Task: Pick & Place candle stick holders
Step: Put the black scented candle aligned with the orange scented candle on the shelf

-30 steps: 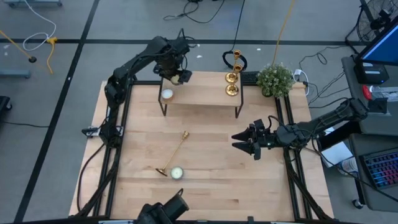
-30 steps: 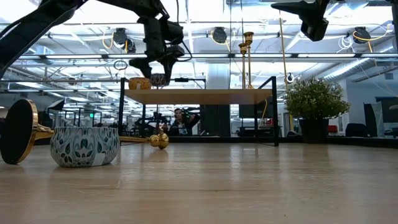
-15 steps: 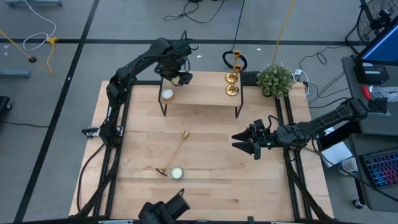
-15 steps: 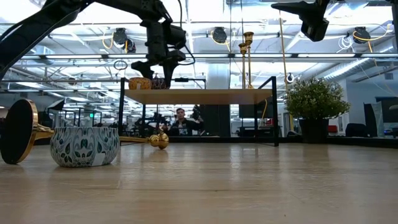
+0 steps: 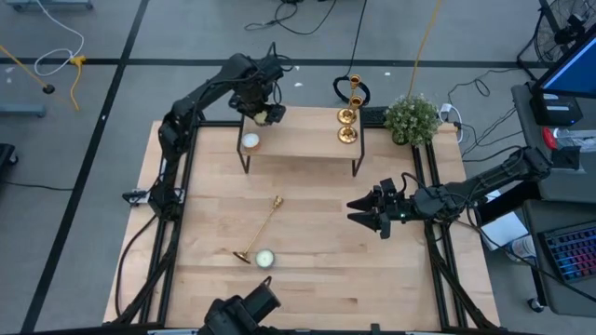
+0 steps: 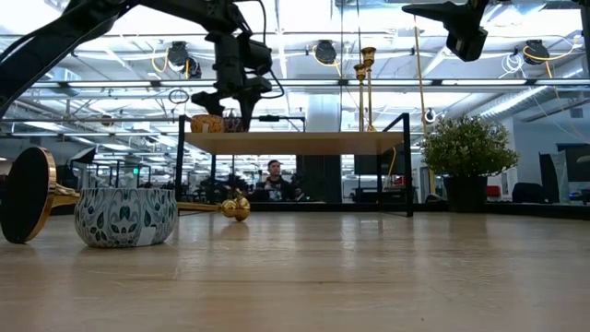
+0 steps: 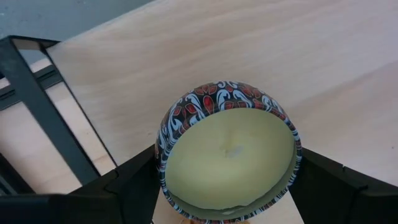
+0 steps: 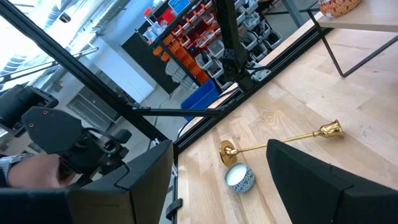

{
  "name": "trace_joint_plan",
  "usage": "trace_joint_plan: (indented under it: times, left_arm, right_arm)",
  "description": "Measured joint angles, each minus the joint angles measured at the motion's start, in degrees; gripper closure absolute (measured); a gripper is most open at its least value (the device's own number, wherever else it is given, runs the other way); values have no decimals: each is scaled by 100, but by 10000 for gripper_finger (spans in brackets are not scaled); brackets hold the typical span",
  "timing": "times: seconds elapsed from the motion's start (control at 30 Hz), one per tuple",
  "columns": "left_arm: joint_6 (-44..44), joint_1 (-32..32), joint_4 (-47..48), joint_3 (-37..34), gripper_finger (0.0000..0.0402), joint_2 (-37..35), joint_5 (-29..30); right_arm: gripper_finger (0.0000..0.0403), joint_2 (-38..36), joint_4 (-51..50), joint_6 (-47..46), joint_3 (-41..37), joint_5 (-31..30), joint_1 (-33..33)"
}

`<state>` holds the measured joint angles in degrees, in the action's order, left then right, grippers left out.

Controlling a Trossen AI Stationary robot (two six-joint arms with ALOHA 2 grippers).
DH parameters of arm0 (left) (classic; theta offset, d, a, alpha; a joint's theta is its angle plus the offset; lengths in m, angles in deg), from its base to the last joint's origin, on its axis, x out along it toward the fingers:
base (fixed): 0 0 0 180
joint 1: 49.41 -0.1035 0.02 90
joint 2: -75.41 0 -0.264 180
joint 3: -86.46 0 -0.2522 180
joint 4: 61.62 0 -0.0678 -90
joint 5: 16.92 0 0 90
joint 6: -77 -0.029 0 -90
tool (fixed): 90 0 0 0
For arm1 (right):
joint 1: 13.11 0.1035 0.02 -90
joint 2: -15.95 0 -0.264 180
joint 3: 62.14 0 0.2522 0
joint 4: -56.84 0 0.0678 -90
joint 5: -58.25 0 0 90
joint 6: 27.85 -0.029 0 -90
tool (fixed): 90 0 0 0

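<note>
Two gold candle stick holders stand upright at the right end of the small raised shelf; a third candle stick holder lies flat on the wooden table, its base touching a blue patterned tin candle. Over the shelf's left end, the left gripper clasps a red patterned tin candle. The right gripper hovers empty, fingers spread wide, above the table's right side

Three slender gold candle stick holders are seen. Two are stood upright, side by side, just above the high view's centre, slightly right. The third candle stick holder is laid on its side lower centre-left, its round base toward the bottom, its cup end pointed up-right.
</note>
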<state>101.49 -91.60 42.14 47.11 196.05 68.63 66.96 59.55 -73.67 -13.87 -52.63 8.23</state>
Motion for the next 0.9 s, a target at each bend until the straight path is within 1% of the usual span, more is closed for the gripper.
trace_joint_plan:
  times: [0.27, 0.6, 0.8, 0.9]
  left_arm:
    - [121, -31, 2, 0, 105, 0, 78]
    - [1042, -26, -2, -45, 105, 0, 249]
    - [1046, -24, -36, -632, 105, -43, 22]
    - [881, 15, -72, -765, 105, -57, 123]
  right_arm:
    - [147, 0, 0, 0, 0, 0, 0]
    - [147, 2, 0, 9, 0, -2, 2]
    - [147, 2, -2, 8, 0, -2, 2]
    - [147, 2, 0, 4, 0, -2, 2]
